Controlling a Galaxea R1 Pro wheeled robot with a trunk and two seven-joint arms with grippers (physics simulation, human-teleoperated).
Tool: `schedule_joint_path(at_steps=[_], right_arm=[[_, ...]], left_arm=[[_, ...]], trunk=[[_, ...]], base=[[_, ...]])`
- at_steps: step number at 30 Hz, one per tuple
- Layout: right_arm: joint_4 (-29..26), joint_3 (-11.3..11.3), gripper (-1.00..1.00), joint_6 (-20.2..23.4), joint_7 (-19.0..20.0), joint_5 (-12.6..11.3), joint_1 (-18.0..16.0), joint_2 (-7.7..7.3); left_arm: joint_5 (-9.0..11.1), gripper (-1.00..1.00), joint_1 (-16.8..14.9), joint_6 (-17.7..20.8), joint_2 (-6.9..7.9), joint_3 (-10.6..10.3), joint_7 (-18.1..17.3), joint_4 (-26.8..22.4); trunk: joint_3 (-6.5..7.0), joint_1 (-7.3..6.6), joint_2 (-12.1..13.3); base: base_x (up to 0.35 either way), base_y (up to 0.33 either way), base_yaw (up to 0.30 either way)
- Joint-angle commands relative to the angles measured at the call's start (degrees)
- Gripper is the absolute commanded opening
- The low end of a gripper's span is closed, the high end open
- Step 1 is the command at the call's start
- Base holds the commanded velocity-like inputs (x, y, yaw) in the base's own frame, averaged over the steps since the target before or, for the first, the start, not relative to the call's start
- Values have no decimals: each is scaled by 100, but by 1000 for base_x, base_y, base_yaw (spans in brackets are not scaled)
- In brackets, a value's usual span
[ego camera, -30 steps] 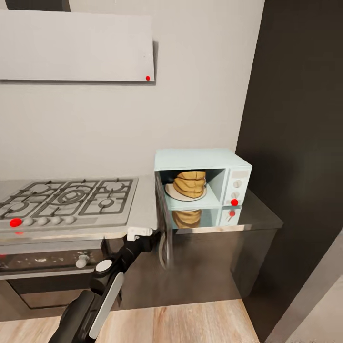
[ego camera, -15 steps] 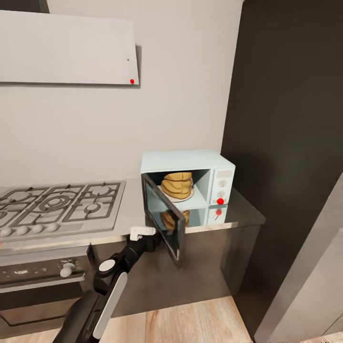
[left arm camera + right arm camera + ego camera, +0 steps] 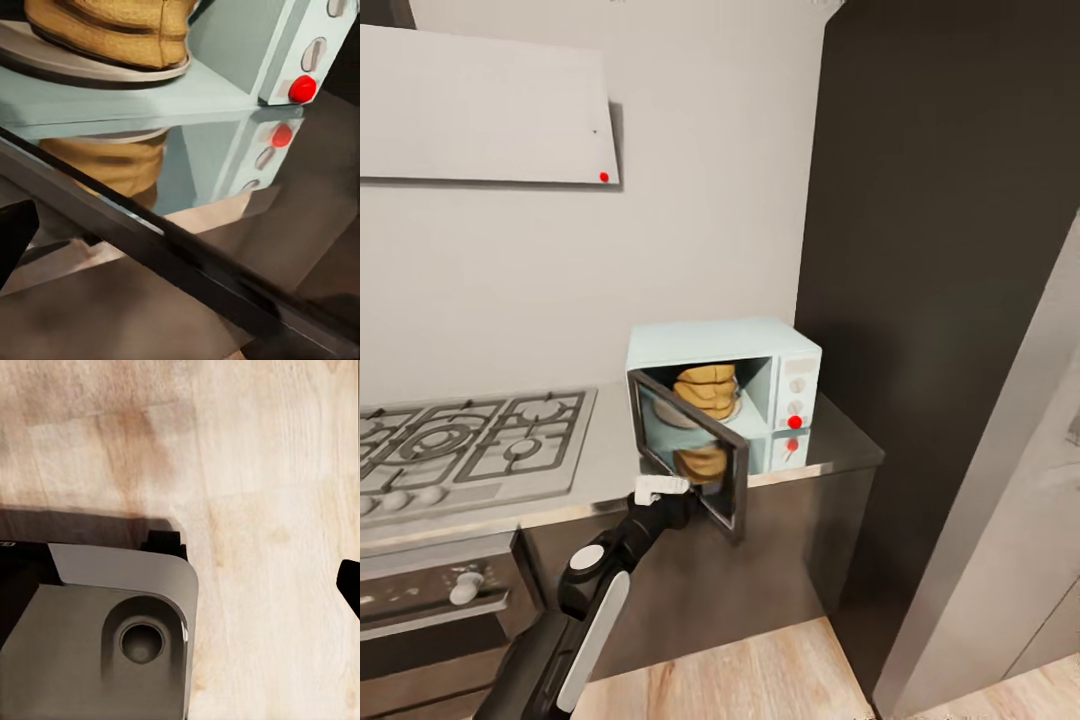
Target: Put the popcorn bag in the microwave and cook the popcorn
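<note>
Popcorn bag [image 3: 707,391], a squat tan crumpled paper sack, sits on the white plate inside the pale mint-blue microwave [image 3: 722,345], whose dark glass door [image 3: 690,466] hangs half-closed. The left gripper [image 3: 678,507] is against the door's outer face; I cannot tell its grip. If it slips off, the door may stay ajar, blocking heating.

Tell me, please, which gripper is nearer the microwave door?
Left. The left gripper sits against the microwave door; the right wrist view shows wooden floor below that arm.
</note>
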Motion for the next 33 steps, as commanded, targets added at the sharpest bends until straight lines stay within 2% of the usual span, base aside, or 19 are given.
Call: schedule_joint_path(at_steps=[1, 5, 9, 12, 16, 18, 19, 20, 24, 33], right_arm=[[18, -49, 100, -18, 12, 44, -8, -3], [15, -49, 100, -19, 12, 44, -8, -2], [20, -49, 100, -16, 13, 45, -8, -2], [18, -49, 100, -14, 13, 45, -8, -2], [20, -49, 100, -12, 14, 45, -8, -2], [18, -49, 100, -12, 13, 45, -8, -2], [19, -49, 100, -12, 14, 45, -8, -2], [17, -49, 100, -12, 13, 45, -8, -2], [17, -49, 100, -12, 12, 45, -8, -2], [20, -49, 100, -5, 15, 45, -8, -16]], left_arm=[[56, 100, -3, 31, -11, 0, 59, -5], [56, 100, -2, 31, -197, -20, 752, 42], [41, 100, -3, 26, -241, -488, 1013, 59], [46, 100, -3, 25, -354, -612, 1407, 70], [-3, 100, -3, 23, -416, -655, 1508, 80], [-173, 100, -3, 23, -460, -787, 1528, 85], [-334, 100, -3, 18, -486, -872, 1548, 94], [-384, 100, -3, 16, -511, -893, 1616, 96], [-422, 100, -3, 11, -566, -920, 1820, 101], [-434, 100, -3, 5, -562, -914, 1840, 103]], trunk=[[-1, 0, -4], [22, 0, -4], [44, 0, -4], [61, 0, -4], [84, 0, -4], [95, 0, -4], [101, 0, -4], [107, 0, -4], [132, 0, -4], [176, 0, -4]], base=[[0, 0, -175], [0, 0, -174], [0, 0, -173], [0, 0, -173], [0, 0, -173], [0, 0, -173], [0, 0, -173], [0, 0, -173], [0, 0, -174], [23, 0, -132]])
